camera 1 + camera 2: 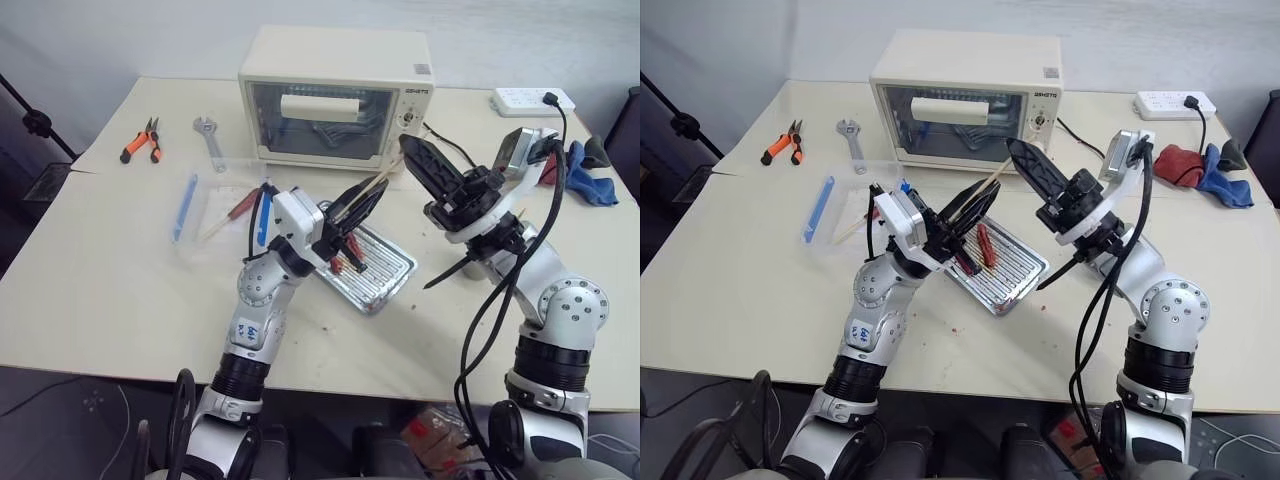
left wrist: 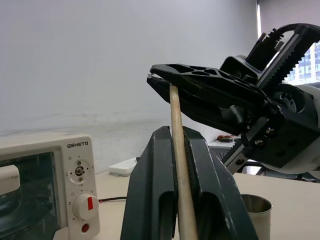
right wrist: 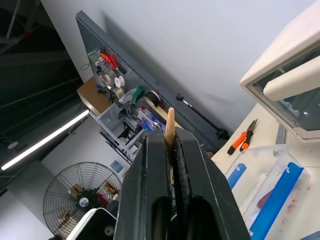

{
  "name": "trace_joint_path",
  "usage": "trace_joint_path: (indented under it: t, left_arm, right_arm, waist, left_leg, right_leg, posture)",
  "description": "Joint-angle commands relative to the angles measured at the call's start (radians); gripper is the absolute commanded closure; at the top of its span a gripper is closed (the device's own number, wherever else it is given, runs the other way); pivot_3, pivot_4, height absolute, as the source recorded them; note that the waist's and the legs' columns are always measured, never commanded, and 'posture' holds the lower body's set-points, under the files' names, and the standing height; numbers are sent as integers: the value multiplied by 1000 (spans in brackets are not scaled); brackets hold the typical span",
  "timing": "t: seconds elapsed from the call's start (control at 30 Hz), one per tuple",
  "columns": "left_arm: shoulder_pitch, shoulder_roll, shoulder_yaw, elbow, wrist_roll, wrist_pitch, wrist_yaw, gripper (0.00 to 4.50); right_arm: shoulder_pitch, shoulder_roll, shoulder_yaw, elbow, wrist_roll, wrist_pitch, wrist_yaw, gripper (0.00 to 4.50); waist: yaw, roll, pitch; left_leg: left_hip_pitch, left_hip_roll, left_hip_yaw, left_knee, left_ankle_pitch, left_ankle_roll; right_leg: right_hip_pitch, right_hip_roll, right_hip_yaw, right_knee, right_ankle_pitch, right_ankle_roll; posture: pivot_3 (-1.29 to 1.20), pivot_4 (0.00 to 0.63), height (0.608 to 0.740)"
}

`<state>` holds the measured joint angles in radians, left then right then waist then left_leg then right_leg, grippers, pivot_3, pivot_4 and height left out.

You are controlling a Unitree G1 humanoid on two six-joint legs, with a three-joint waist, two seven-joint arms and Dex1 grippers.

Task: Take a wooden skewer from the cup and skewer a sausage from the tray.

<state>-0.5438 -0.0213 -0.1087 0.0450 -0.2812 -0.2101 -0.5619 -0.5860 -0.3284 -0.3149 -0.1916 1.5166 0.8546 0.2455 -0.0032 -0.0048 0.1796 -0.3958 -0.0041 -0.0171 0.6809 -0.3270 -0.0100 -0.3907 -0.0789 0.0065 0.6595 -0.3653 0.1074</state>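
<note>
Orange-handled pliers (image 1: 140, 140) are lying far left. Centrally, the left gripper (image 1: 363, 201) is clamping the wooden skewer (image 2: 179, 170) above the tray (image 1: 385, 280); the right gripper (image 1: 412, 152) is pinching its tip. "QSHETA" is showing on the oven (image 2: 79, 145).

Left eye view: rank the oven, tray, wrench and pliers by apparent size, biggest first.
1. Oven
2. Tray
3. Wrench and pliers: look about alike, so no ranking between them.
</note>
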Motion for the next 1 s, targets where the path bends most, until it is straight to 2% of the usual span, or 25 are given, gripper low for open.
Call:
trace_joint_path:
  t: [0.03, 0.17, 0.37, 0.4, 0.47, 0.63, 0.7, 0.8, 1.0]
  left_arm:
    - [-9, 40, 35, -84, -75, 58, -28, 4500]
    - [65, 187, 62, -180, -192, 222, -140, 4500]
    - [220, 473, 209, -295, -505, 619, -256, 4500]
    - [246, 521, 239, -301, -549, 677, -274, 4500]
    - [300, 610, 285, -293, -531, 683, -320, 4500]
    - [397, 733, 350, -286, -475, 647, -407, 4500]
    - [428, 760, 362, -286, -454, 630, -434, 4500]
    - [463, 781, 383, -272, -428, 605, -455, 4500]
    - [502, 798, 425, -217, -397, 572, -485, 4500]
  right_arm:
    - [22, -45, 6, -52, -84, -32, 60, 3390]
    - [58, -173, -8, -64, -164, -20, 180, 2028]
    - [226, -399, 4, -181, -289, -17, 449, 19]
    - [266, -428, 4, -210, -311, -24, 498, 19]
    - [381, -480, 14, -268, -416, -99, 621, 19]
    - [672, -555, 78, -228, -850, -523, 890, 19]
    - [711, -519, 47, -171, -883, -593, 893, 19]
    - [734, -490, 11, -91, -917, -669, 905, 19]
    - [678, -489, 17, -92, -914, -643, 875, 19]
  waist:
    - [0, 0, 0]
    - [-1, 0, 0]
    - [-1, 0, 0]
    - [0, 0, 0]
    - [0, 0, 0]
    - [11, 0, 0]
    - [6, 0, 0]
    - [1, 0, 0]
    - [-2, 0, 0]
  left_leg:
    - [0, 0, 0, 0, 0, 0]
    - [-1, 0, 0, 0, 0, 0]
    - [-1, 1, -1, -2, 0, 0]
    - [-2, 1, -1, -1, 0, 0]
    - [-1, 1, -2, -2, 0, 1]
    - [1, -1, -2, -1, -1, 2]
    - [9, -1, -2, -4, -2, 3]
    - [12, 0, -2, -5, -2, 3]
    - [17, 1, -1, -15, 1, -1]
  right_leg:
    - [0, 0, 0, 0, 0, 0]
    - [-2, 0, 0, 0, 0, 0]
    - [-1, 0, 0, -2, 0, 0]
    - [-1, 0, 0, -2, 0, 0]
    - [-1, 0, 0, -3, 0, 0]
    - [4, -1, 0, -9, 0, 0]
    - [13, -1, 0, -15, 0, 0]
    - [16, -1, 0, -16, 0, 0]
    - [15, -1, 0, -17, 0, -1]
  posture:
    - [0, 150, 740]
    - [0, 150, 740]
    - [0, 150, 740]
    - [0, 150, 740]
    - [0, 150, 740]
    - [0, 150, 740]
    - [0, 150, 740]
    - [0, 150, 740]
    - [0, 150, 740]
